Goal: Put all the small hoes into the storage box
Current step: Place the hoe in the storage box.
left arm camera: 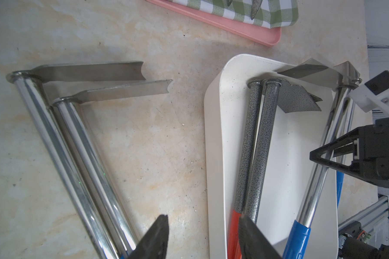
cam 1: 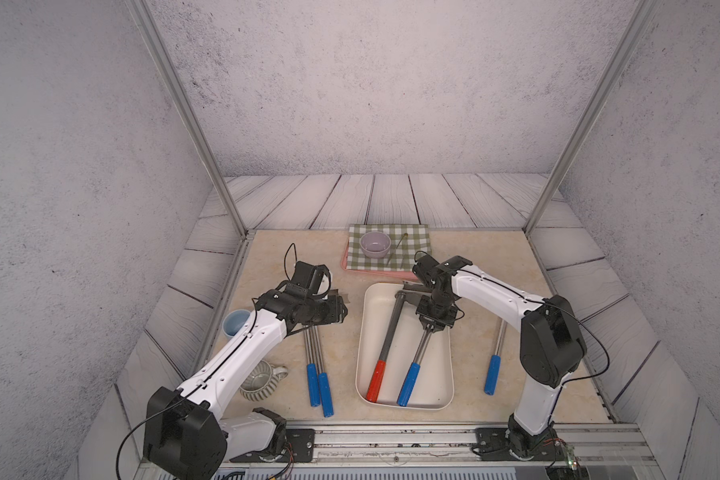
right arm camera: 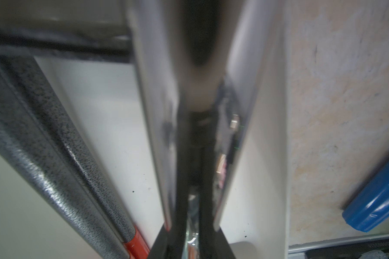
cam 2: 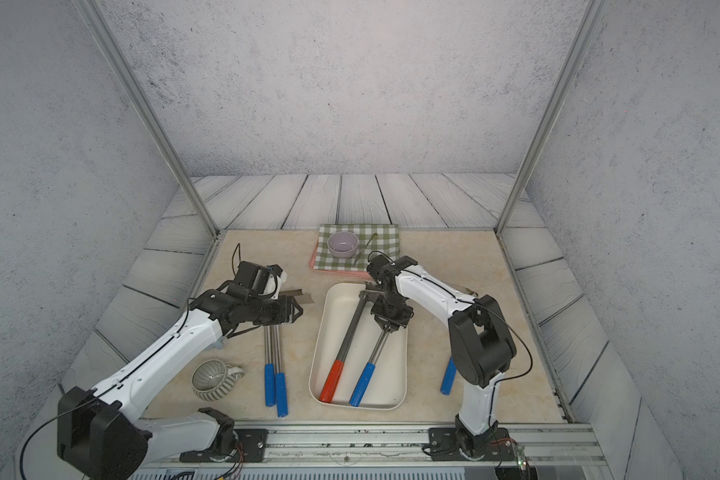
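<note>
Right hand (cam 1: pixel 432 327): clamped on the small hoe (cam 1: pixel 410 380), centre frame.
Small hoe: inside the storage box (cam 1: pixel 437 374), lower centre, beside a red-handled hoe (cam 1: pixel 378 384).
Left hand (left arm camera: pixel 203 222): apart, empty.
Remaining: probably release, withdraw.

Small hoe (left arm camera: pixel 317 186): mirror-polished metal shaft, glossy blue plastic grip; the red-grip hoe (left arm camera: pixel 265 134) beside it has a speckled, hammered grey metal finish, rough-looking and semi-matt. Storage box (left arm camera: pixel 213 157): smooth cream-white plastic with a slight sheen. Worktop (left arm camera: pixel 155 145): matt beige stone-look surface; pink tray (left arm camera: pixel 256 35): smooth plastic under woven checked cloth (left arm camera: pixel 267 13).
</note>
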Action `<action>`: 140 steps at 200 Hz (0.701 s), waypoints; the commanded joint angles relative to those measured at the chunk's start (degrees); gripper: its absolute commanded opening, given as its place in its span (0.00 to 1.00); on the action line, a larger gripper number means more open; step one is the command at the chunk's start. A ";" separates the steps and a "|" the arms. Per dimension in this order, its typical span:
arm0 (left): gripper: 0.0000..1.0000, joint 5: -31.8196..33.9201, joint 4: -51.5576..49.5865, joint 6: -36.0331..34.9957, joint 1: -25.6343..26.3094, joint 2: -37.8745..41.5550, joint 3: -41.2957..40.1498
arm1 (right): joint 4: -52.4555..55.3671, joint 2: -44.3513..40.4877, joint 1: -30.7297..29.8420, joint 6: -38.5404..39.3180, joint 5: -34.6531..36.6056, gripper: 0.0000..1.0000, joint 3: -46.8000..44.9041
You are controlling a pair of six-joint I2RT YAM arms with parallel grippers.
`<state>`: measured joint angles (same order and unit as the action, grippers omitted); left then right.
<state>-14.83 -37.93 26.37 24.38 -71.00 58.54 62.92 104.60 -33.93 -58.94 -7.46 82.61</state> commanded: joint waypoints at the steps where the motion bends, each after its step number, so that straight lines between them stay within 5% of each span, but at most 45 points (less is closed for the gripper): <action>1: 0.54 -0.29 0.23 0.26 -0.56 -0.21 -0.17 | 1.89 -0.24 -0.74 0.11 -2.82 0.22 -1.38; 140: 0.54 -0.55 0.71 0.30 -0.63 -1.07 -0.18 | 0.95 4.40 -1.22 1.59 -2.43 0.31 -3.22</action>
<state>-14.87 -37.26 26.44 24.36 -71.64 58.54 60.42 105.67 -34.74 -58.35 -8.12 80.29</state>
